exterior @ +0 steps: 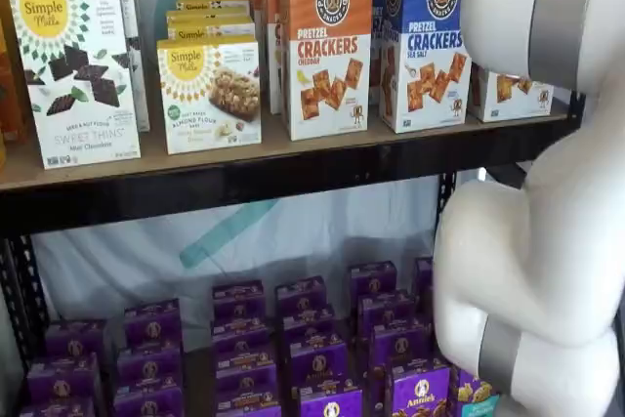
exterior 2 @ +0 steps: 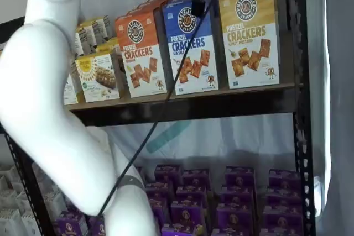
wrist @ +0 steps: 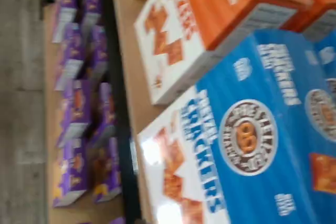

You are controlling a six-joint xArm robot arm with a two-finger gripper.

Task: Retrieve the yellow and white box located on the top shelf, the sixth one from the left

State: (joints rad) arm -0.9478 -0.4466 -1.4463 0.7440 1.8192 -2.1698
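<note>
A yellow box (exterior 2: 250, 36) of honey mustard pretzel crackers stands upright on the top shelf (exterior 2: 188, 106), at the right end of the row, just beside a blue box (exterior 2: 191, 45). An orange box (exterior 2: 142, 52) stands left of the blue one. The white arm (exterior 2: 50, 98) rises in front of the shelves, with a black cable (exterior 2: 166, 100) hanging across them. The claw's dark tip is seen in one view, between the blue and yellow boxes; it looks narrow. Purple boxes (exterior: 317, 354) fill the lower level.
</note>
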